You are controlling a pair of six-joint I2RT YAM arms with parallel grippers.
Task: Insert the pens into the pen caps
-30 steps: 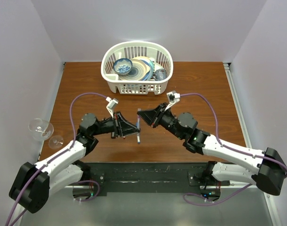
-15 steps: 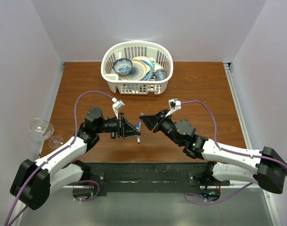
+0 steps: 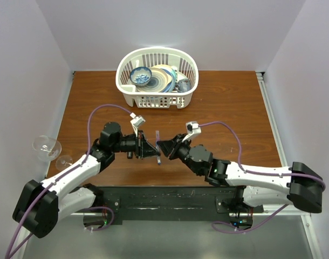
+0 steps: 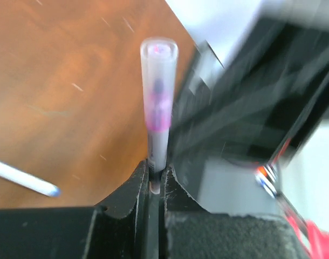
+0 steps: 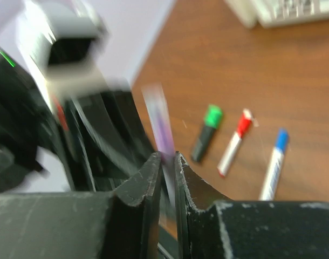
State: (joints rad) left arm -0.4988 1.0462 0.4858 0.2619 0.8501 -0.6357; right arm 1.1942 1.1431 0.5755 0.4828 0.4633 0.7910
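1. Basket (image 3: 153, 100) (white, loaded with dishes): the reference for every position below. It stands at the far side of the table (image 3: 234, 108), and all the pen work lies on its near side.
2. Left gripper (image 4: 155, 170): the fingers are drawn in to a narrow slot. They pinch the thin dark end of a purple-tinted pen (image 4: 158, 91), which stands straight out from the fingertips.
3. Right gripper (image 5: 167, 159): the fingers are likewise almost closed, but empty, just short of a pale purple stick that is blurred in its wrist view. Seen from above, the two grippers meet nose to nose on the near side of the basket, with the pen crossways between them. Only the left one holds it (whether barrel and cap are fully seated, I cannot tell).
4. Black marker (image 5: 199, 145) with green cap (image 5: 212, 116): lies flat on the wood on the near side of the basket, with the cap apparently on.
5. Red-capped pen (image 5: 234, 143): a white barrel just beside the marker, apparently closed.
6. Blue-capped pen (image 5: 274, 165): a white barrel next along, a little apart from the red one, also apparently closed.
7. Progress (a judgement, not a thing seen): three of the four pens look finished. The purple-tinted one, held off the table between the arms, appears to be the last. What seems left is to press it home, if that is not done, and to lay it on the near side of the basket with the others.
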